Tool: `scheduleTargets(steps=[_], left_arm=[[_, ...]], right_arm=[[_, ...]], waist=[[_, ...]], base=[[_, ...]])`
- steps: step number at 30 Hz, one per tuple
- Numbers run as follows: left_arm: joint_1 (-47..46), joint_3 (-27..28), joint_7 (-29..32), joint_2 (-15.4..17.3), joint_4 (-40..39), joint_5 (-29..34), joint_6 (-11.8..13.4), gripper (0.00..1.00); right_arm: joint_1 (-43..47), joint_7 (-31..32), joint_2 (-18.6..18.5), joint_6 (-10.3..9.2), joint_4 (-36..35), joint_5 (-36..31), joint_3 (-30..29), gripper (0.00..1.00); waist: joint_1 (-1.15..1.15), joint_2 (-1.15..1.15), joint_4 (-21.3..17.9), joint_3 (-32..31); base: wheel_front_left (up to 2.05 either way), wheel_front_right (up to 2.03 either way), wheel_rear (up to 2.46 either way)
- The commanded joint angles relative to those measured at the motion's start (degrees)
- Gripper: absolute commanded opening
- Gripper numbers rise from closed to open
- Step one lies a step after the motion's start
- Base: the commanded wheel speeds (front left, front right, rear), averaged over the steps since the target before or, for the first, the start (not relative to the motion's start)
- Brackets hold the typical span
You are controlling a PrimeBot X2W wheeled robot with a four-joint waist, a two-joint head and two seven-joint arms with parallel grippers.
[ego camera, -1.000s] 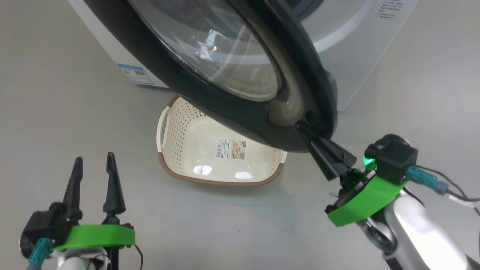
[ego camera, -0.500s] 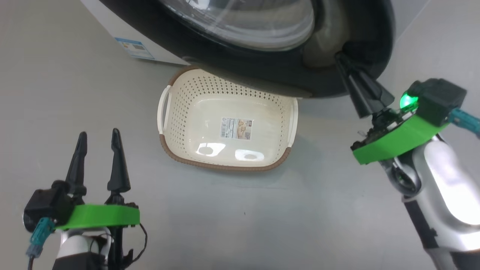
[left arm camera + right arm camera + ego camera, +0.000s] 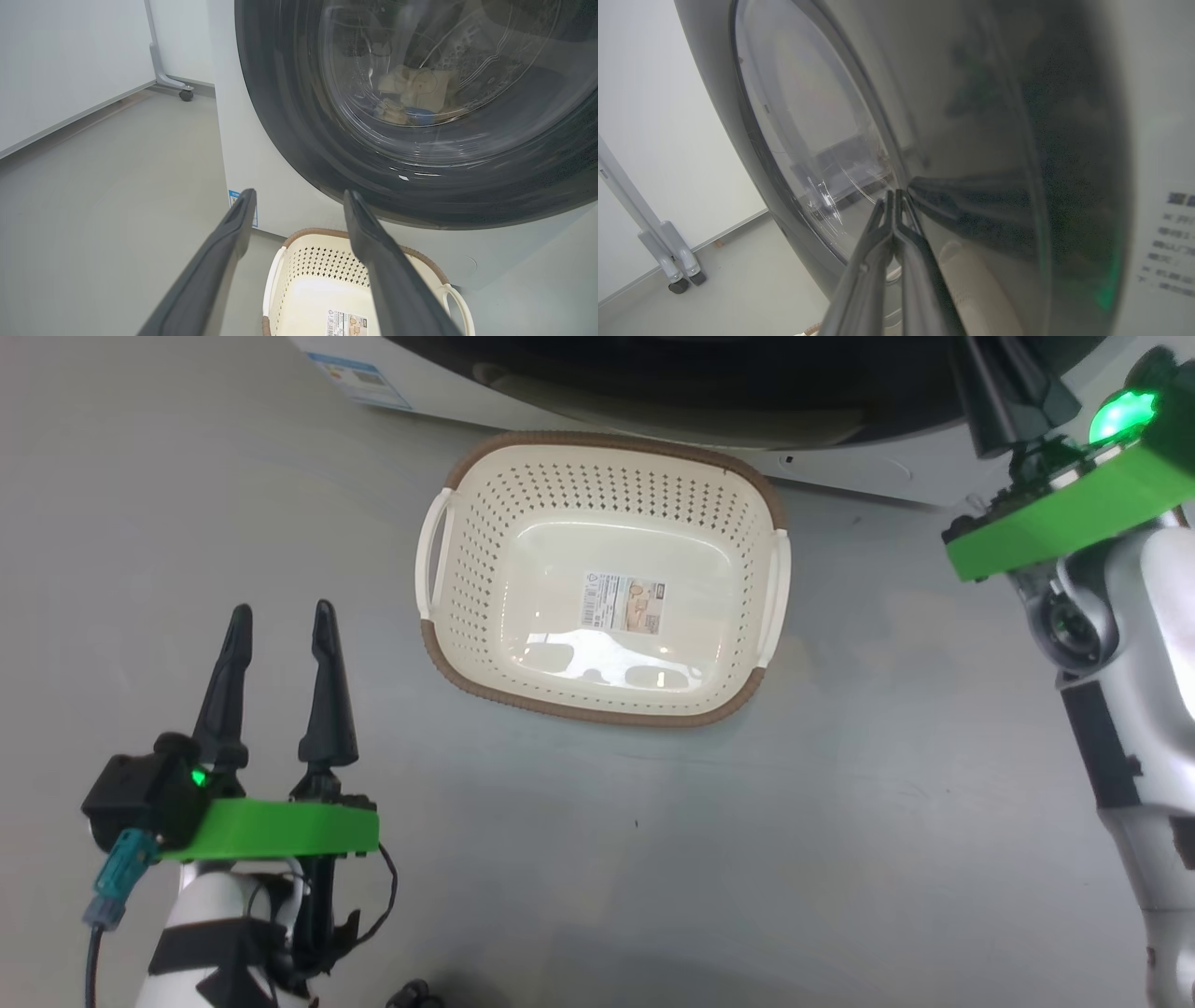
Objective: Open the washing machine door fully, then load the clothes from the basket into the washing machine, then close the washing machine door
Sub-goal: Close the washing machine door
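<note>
step: door-closing, last stage | right pincer (image 3: 893, 196): fingers pressed together, holding nothing, tips against washing machine door (image 3: 289, 116) | left pincer (image 3: 282, 609): parted, empty | clothes (image 3: 420, 88) inside drum (image 3: 490, 42); basket (image 3: 579, 709) empty on floor (image 3: 653, 859) | next: likely firm push to latch

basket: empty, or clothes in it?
Empty. Head view: the basket shows a bare floor with only its label sticker. Left wrist view: the clothes sit behind the glass of the washing machine door.
</note>
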Motion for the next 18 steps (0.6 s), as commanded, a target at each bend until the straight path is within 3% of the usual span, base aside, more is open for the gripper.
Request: scheduleTargets(steps=[1, 11, 18], left_arm=[[-0.74, 1.78, -0.39, 0.93, -1.57, -0.36, 0.24, 1.0], [-2.18, 0.27, -0.39, 0.92, -1.63, -0.95, 0.54, 1.0], [-2.01, 0.6, -0.39, 0.92, -1.22, -0.1, 0.4, 1.0]], right_arm=[[-1.8, -0.57, -0.09, -0.03, -1.06, 0.3, -0.31, 0.0], [-8.06, -1.23, 0.19, -0.03, 5.32, -0.1, -3.15, 0.0], [-7.05, -1.49, 0.85, -0.03, 6.0, 0.45, -2.3, 0.0]], waist=[[-0.01, 0.0, 0.54, 0.61], [-0.01, 0.0, 1.11, 2.13], [-0.01, 0.0, -0.54, 0.04]], base=[[0.0, 0.0, 0.0], [0.0, 0.0, 0.0], [0.0, 0.0, 0.0]])
